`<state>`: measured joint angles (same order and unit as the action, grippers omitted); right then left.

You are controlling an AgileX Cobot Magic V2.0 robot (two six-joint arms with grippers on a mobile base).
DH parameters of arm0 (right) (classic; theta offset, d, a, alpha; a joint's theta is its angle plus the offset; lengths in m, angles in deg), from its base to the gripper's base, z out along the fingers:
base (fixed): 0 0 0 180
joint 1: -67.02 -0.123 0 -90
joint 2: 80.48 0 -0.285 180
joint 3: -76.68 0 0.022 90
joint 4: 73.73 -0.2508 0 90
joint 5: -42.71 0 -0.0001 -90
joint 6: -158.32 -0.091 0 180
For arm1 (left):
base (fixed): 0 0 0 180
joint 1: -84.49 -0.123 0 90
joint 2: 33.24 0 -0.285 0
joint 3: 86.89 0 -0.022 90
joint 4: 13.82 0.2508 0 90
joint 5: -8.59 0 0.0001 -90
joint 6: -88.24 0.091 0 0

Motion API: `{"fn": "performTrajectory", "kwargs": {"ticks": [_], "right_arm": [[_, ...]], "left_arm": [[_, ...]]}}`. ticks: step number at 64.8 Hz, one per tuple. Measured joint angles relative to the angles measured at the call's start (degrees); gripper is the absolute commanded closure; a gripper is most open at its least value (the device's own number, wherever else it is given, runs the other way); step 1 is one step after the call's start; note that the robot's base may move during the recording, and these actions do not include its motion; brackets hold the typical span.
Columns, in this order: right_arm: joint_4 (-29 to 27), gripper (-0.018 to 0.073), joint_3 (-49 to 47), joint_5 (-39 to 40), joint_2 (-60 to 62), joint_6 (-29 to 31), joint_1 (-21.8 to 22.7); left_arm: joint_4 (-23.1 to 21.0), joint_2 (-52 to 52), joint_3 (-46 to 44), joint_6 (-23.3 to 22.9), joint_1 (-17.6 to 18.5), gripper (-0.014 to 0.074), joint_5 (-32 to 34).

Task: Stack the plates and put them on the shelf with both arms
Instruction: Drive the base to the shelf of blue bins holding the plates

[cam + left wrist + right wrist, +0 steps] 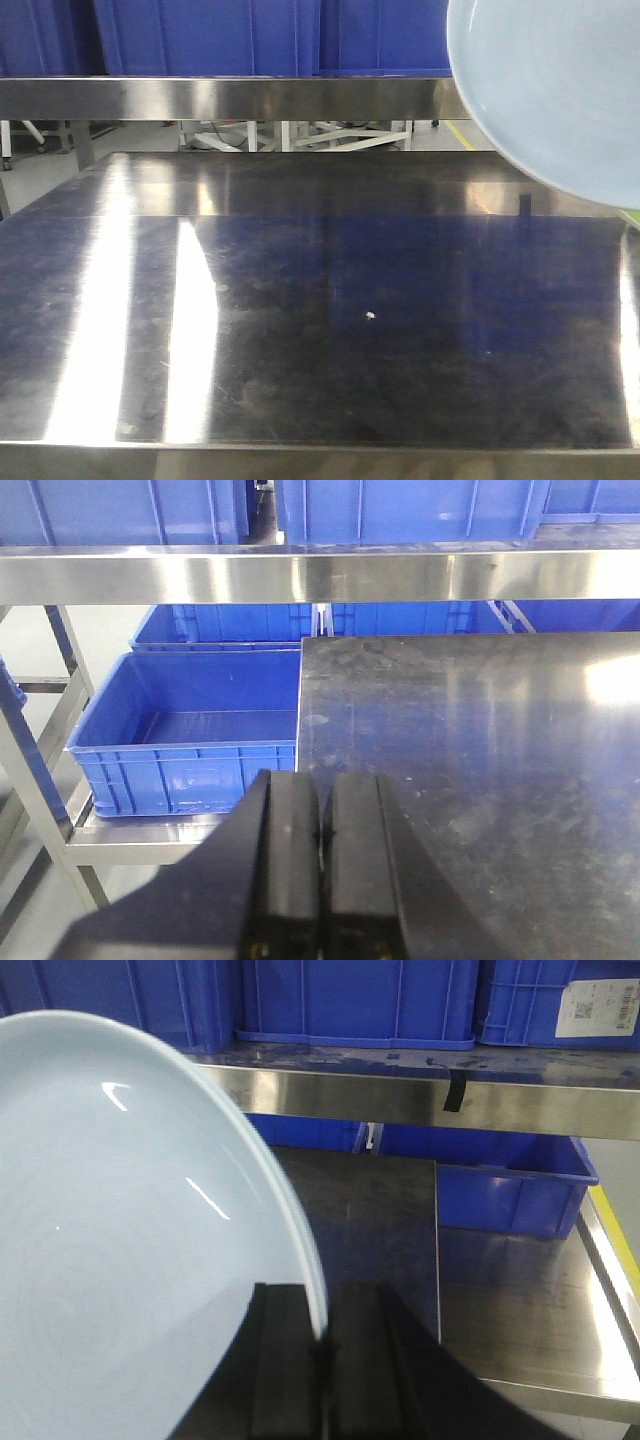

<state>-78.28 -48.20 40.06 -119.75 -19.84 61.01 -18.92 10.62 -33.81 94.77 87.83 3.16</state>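
Worktop (300, 330): scratched, shiny steel, broad and flat; bright glare streaks toward its left side, blue reflections across its middle; one small white speck (370, 316) near its centre.
Shelf (220, 98): flat stainless steel rail running level above the worktop's far edge; a strip of black tape (456, 1090) stuck on the rail, seen from the right wrist.
Blue crates (200, 35): set in a row on the tier above the worktop's far edge; a white label (597, 1005) on one of them; more blue plastic on a lower tier beyond the worktop's far edge.
Open crate (190, 730): blue, nothing visible inside; sits on a low steel ledge just beside the worktop's left edge, below the level of its surface.
Room: pale floor, white frame legs (300, 135) and a yellow floor line (458, 130) glimpsed beyond the worktop, under the rail.
Plate (560, 90): pale light-blue with a low rim, held in the air over the worktop's right side, steeply tilted and off the surface; fills the left half of the right wrist view.
Right gripper (323, 1310): jaws pinched on the plate's rim, the rim edge caught between them.
Left gripper (322, 790): jaws pressed together with nothing between them; hovers near the worktop's left edge.
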Motion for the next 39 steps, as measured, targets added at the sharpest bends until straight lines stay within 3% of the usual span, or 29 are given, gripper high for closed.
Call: {"fn": "performTrajectory", "kwargs": {"ticks": [39], "right_arm": [[0.0,0.0503,0.0,0.0,0.0,0.0,0.0]], "left_arm": [[0.0,0.0,0.0,0.0,0.0,0.0514,0.0]]}}
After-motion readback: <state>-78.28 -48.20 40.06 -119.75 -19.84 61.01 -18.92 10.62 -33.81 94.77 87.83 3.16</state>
